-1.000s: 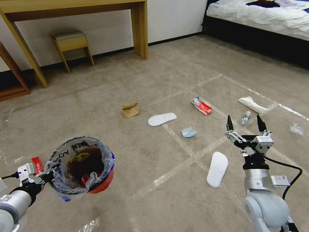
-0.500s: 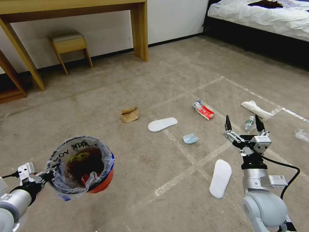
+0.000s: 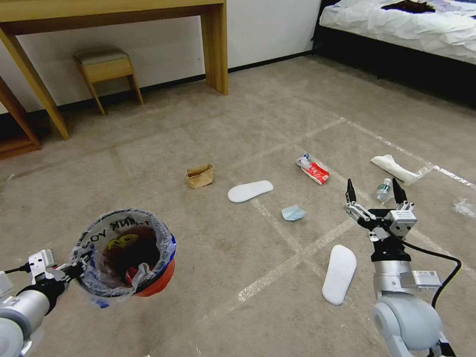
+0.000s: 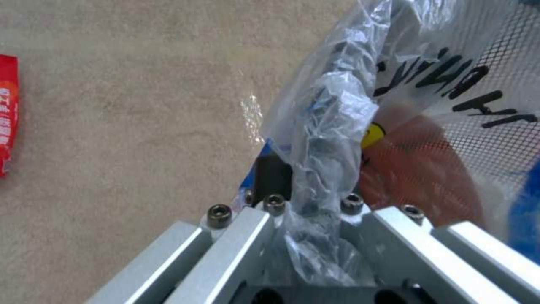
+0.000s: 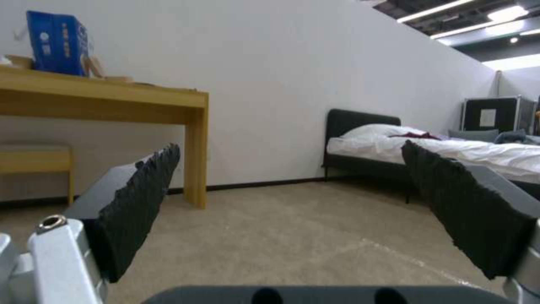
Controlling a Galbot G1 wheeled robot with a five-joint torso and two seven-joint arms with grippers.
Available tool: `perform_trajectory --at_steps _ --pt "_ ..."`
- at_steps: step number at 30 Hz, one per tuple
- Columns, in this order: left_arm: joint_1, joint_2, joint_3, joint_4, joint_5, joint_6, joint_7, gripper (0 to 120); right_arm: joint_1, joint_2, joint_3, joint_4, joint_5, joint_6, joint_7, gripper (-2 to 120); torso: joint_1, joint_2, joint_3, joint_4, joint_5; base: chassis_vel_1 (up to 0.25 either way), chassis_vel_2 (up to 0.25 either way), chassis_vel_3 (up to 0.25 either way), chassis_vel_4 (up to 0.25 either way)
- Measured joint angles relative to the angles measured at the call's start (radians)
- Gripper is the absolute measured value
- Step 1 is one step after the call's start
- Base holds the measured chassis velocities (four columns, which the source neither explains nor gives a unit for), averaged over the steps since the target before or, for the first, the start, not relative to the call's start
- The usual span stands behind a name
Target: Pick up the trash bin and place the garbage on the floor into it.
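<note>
A bedroom with a beige carpet floor crossed by shiny tape lines, a wooden desk at the wall and a bed at the far right. The left gripper is clamped on the rim of the red trash bin, pinching the rim and its clear bag between closed jaws, and the bin hangs clear of the carpet with its mouth tilted up, probably so litter can be dropped in; a red wrapper lies inside. The bag's black lettering reads mirrored, something like "THANK YOU", above a yellow printed figure. Taking the bin as the landmark, the brown paper bag lies beyond it, one white slipper and a blue mask farther to the right, then a red wrapper, a second slipper, a small bottle and a white wad. The right gripper hovers above that far side, jaws spread wide and empty, pointing forward, ready for a pick.
</note>
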State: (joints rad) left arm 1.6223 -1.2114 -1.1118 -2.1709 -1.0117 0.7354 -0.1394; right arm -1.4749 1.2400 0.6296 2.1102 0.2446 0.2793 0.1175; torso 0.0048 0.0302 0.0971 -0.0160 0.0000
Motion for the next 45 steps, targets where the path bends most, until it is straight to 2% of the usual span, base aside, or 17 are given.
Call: perform_trajectory --at_steps 7,45 --pt "-0.011 -0.004 0.005 0.018 0.014 0.000 0.029 1 0.008 -0.005 -0.001 -0.012 -0.001 -0.004 0.000 100 0.000 0.000 0.000 -0.0001 0.0000 0.000 0.000 0.000 0.000" --pt "-0.002 -0.013 -0.006 0.046 0.015 -0.001 0.069 1 0.007 -0.016 -0.005 -0.017 0.002 -0.014 0.003 100 0.000 0.000 0.000 0.0000 0.0000 -0.004 -0.003 -0.003 -0.005"
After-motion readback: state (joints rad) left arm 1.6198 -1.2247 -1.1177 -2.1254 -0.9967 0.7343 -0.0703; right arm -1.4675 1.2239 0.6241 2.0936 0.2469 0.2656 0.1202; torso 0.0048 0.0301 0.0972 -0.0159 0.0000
